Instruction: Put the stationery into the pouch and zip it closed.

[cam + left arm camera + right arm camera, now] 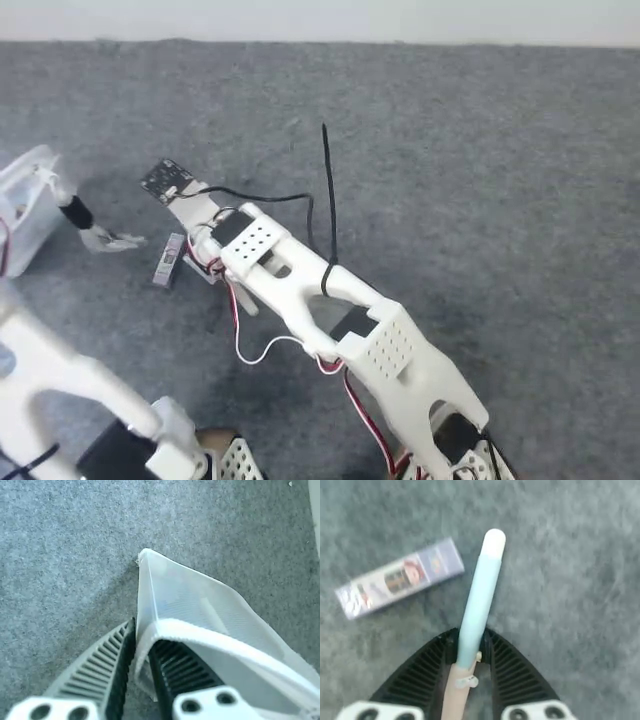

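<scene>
High view: the right arm lay stretched across the grey table, its far end over a small flat packet that rested on the surface. The translucent pouch hung from the left gripper, well apart from the packet. Left wrist view: the left gripper was closed to a narrow gap on the pouch's wall just under its white rim, one ribbed finger on each side of the fabric, so that the pouch was held up off the table. Its mouth appeared to gape, though no contents could be made out. Right wrist view: the right gripper was pinched on the lower barrel of a pale blue pen, whose white cap pointed away from the jaws. The packet lay on the table just beside the pen's capped end, not touching it. Judged from these views, the step in hand was loading the first item: the pen was grasped but not yet in the pouch, the packet was still to be collected, and zipping remained undone. The next move called for opening the right gripper and gripping the pen afresh where it lay, before carrying it across to the pouch, lining its capped end up with the held-open mouth, and letting go only once it was inside the rim.
</scene>
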`<state>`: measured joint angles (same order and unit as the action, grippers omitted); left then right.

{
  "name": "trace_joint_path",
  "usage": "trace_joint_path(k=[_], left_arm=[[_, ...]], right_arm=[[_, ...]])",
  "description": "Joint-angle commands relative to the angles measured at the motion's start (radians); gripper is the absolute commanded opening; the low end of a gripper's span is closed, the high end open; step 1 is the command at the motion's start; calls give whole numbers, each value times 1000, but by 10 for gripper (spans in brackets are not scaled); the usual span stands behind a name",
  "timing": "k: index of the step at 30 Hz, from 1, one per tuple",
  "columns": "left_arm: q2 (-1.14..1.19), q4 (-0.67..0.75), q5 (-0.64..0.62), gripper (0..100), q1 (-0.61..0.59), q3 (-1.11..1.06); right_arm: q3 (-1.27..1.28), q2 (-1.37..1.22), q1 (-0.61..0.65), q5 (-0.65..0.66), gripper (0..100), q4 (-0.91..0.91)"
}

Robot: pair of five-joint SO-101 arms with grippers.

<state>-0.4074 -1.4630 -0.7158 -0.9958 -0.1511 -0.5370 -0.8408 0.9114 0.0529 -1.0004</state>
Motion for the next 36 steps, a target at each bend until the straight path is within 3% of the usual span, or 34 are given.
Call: trace_joint_path(k=[1, 7, 10, 16, 25, 36], left_arm=[[-6, 32, -14, 10, -9, 73], [-8, 34, -14, 10, -9, 73], [-6, 35, -14, 10, -9, 73], [-6, 37, -14, 10, -8, 73], [-6, 37, -12, 10, -6, 73], [-6, 37, -12, 10, -6, 73]], right_arm=[[-84, 53, -19, 14, 9, -174], [-109, 51, -16, 135, 11, -312], [-109, 58, -16, 117, 20, -315], [-110, 61, -13, 118, 143, -334], [-222, 58, -16, 115, 145, -354], [-224, -7, -5, 115, 145, -231]])
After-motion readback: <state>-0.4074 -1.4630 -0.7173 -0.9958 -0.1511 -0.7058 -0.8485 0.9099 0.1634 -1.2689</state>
